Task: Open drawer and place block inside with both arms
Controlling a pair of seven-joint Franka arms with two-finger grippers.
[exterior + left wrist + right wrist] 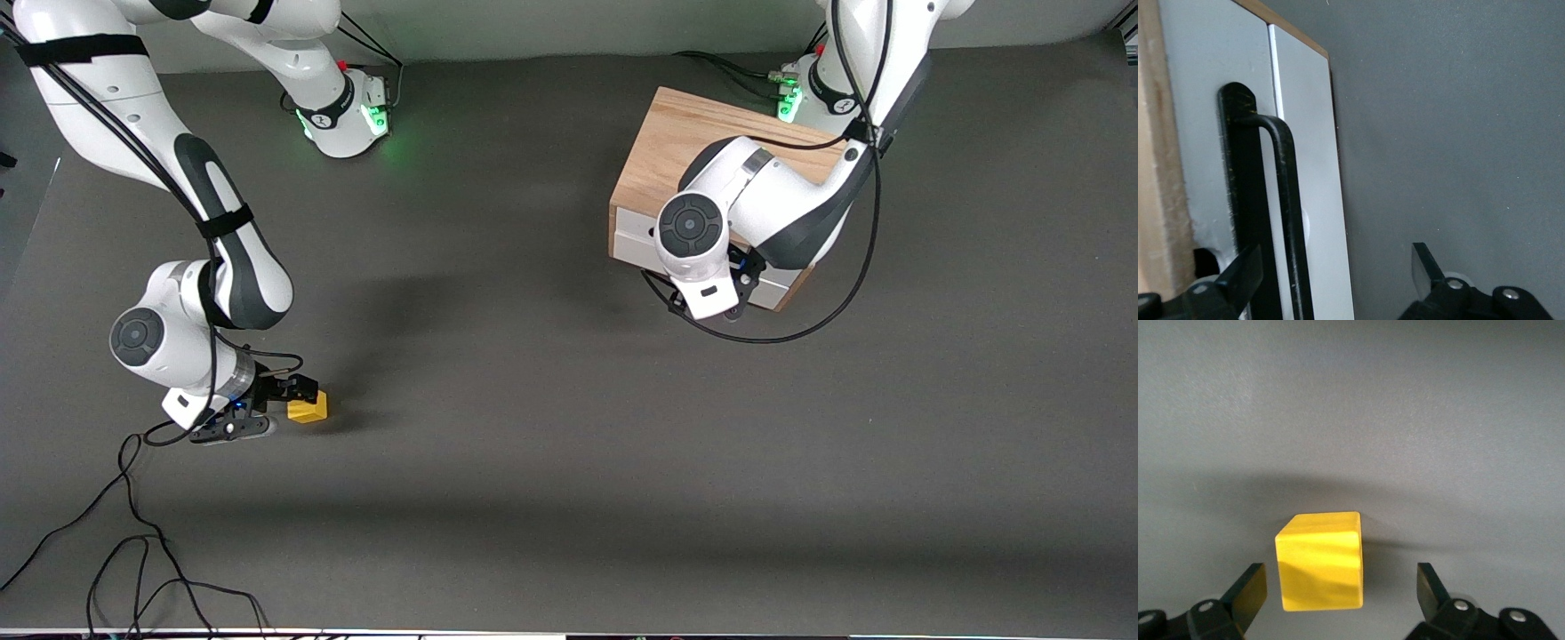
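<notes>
Dark grey tabletop (551,427). Right gripper (1338,593), fingers spread, straddles yellow block (1319,561) at right arm's end. Left gripper (1335,273), spread, brackets black bar handle (1290,213) of shut drawer (1305,133).

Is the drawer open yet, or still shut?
Shut. The drawer front sits flush with the wooden box; the open left gripper straddles its handle.
</notes>
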